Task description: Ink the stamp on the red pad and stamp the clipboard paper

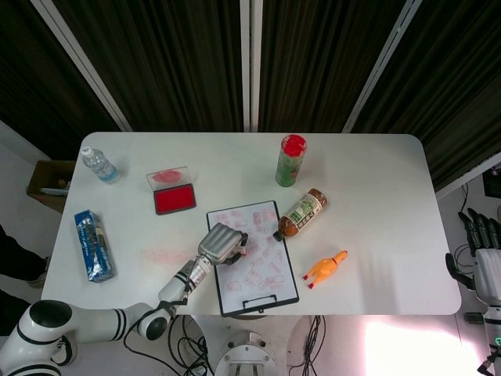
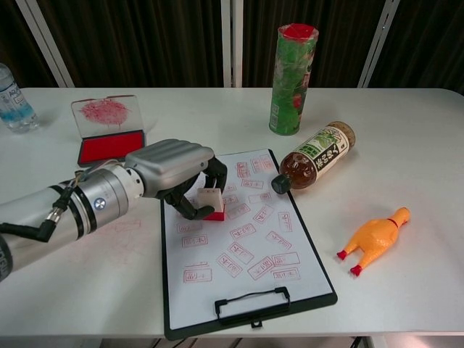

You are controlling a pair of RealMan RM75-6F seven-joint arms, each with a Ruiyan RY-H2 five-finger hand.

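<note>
A white bench (image 1: pixel 376 196) with rounded corners stands before dark slatted panels crossed by pale metal bars; the floor below the near edge carries loose cables. On the bench: a green canister (image 2: pixel 293 69) with a red lid at the far centre, a brown bottle (image 2: pixel 315 157) lying on its side just right of the clipboard (image 2: pixel 174 304), an orange rubber chicken (image 2: pixel 374 238) to the near right, a water bottle (image 1: pixel 99 165) at the far left and a blue carton (image 1: pixel 93 244) at the left edge.

The red pad (image 2: pixel 110 146), lid raised, sits just off the clipboard's far left corner, close to the work. The paper (image 2: pixel 246 246) already bears many red imprints. The left hand (image 2: pixel 177 170) holds the stamp (image 2: pixel 210 203), fingers curled around its white body, red base down at the upper left of the paper; contact with the sheet cannot be confirmed. The right hand (image 1: pixel 484 251) hangs off the right end of the bench, fingers spread, holding nothing.

Judgement: the stamping step is in hand. The next move calls for a firm, square press, then a straight lift to avoid smearing.
</note>
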